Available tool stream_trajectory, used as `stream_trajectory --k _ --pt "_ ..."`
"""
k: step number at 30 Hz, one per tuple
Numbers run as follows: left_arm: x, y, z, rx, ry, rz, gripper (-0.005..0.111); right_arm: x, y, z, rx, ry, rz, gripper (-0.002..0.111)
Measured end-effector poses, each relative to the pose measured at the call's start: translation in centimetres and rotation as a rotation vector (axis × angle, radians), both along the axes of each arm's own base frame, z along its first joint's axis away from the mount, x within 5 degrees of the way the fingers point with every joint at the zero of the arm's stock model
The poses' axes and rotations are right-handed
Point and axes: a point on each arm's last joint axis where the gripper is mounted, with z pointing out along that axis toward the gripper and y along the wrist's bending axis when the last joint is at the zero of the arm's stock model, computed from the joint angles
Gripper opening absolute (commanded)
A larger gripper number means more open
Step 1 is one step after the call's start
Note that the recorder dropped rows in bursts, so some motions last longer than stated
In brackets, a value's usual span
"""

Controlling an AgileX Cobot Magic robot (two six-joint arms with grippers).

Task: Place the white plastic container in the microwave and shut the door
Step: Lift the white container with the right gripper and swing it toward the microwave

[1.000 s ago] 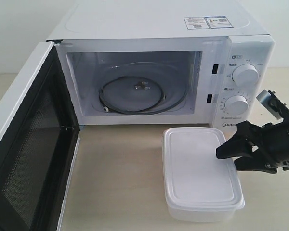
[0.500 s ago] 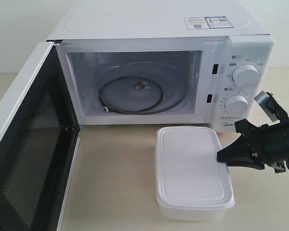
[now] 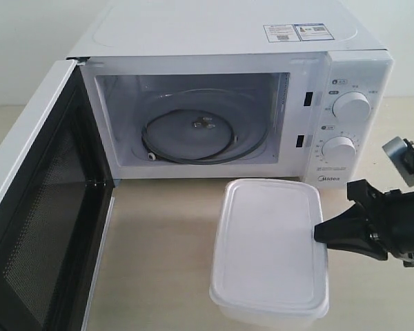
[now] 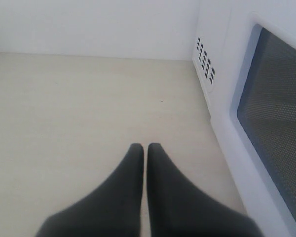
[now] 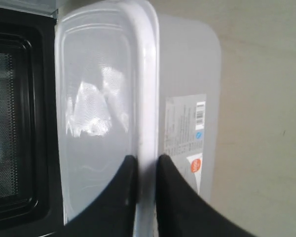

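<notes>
**Box gripped at the microwave:** A white plastic box (image 3: 269, 248) sits at the lower right of the exterior view, just in front of the microwave (image 3: 214, 34) and below its two dials (image 3: 350, 106). The right claw (image 3: 320, 234) pinches the box at its right edge. The right wrist view shows the black fingers (image 5: 113, 197) clamped on the rim of the lid (image 5: 93, 98), beside the label (image 5: 186, 138). The door (image 3: 34, 207) stands wide open at left. The left claw (image 4: 145, 148), fingers pressed together on nothing, hangs over the table (image 4: 64, 108) beside the door's window (image 4: 281, 118).
</notes>
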Motion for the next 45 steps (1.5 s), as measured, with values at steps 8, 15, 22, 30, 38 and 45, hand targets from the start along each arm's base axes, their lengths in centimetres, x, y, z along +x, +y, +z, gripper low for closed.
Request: stream_trajectory --k 8,15,22,30,38,45 --pt "0.0 0.0 0.0 0.0 0.0 0.0 0.004 -4.6 0.1 3.8 0.112 -0.131 -0.108 0.0" --pt "0.0 0.0 0.0 0.0 0.0 0.0 0.004 -8.4 -0.1 3.9 0.133 -0.165 -0.16 0.0" --pt "0.0 0.0 0.0 0.0 0.0 0.0 0.004 -10.5 -0.1 3.6 0.157 -0.152 -0.192 0.0" --pt "0.0 0.0 0.0 0.0 0.0 0.0 0.004 -11.2 0.0 3.7 0.206 -0.086 -0.217 0.0" --pt "0.0 0.0 0.0 0.0 0.0 0.0 0.004 -11.2 0.1 4.0 0.243 -0.064 -0.235 0.0" --pt "0.0 0.0 0.0 0.0 0.0 0.0 0.004 -11.1 -0.3 3.4 0.186 -0.03 -0.278 0.0"
